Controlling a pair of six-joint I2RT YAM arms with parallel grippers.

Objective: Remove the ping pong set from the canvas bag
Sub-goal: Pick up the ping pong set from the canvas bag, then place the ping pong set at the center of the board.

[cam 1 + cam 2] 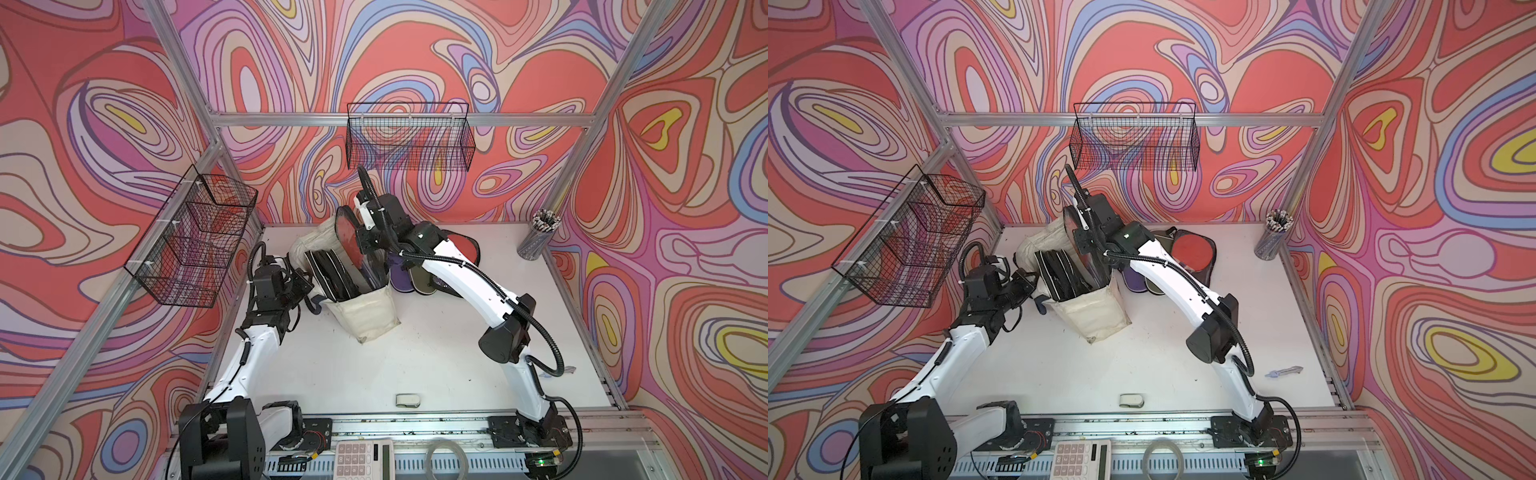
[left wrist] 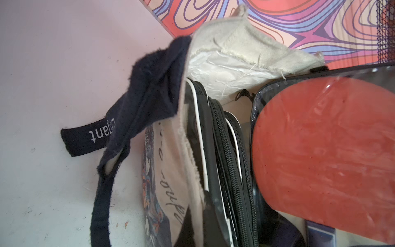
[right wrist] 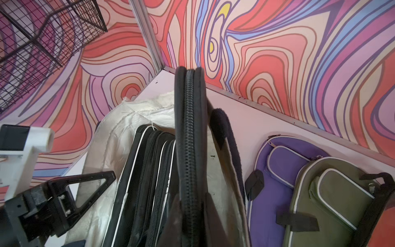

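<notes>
The cream canvas bag (image 1: 365,316) (image 1: 1096,311) stands open on the white table, with several black zipped cases (image 1: 332,278) upright inside. My right gripper (image 1: 365,243) (image 3: 192,224) is shut on the ping pong set (image 1: 348,243) (image 3: 189,132), a black‑zippered clear case showing a red paddle (image 2: 320,160), which is raised partly above the bag's mouth. My left gripper (image 1: 305,282) (image 2: 198,228) is shut on the bag's cream rim (image 2: 186,154), beside the navy strap (image 2: 149,96).
Purple (image 3: 275,171) and green (image 3: 333,203) cases and another red paddle case (image 1: 1192,253) lie to the right of the bag. A pencil cup (image 1: 540,237) stands back right. Wire baskets (image 1: 409,137) (image 1: 195,237) hang on the walls. A calculator (image 1: 363,457) and small white object (image 1: 409,400) sit in front.
</notes>
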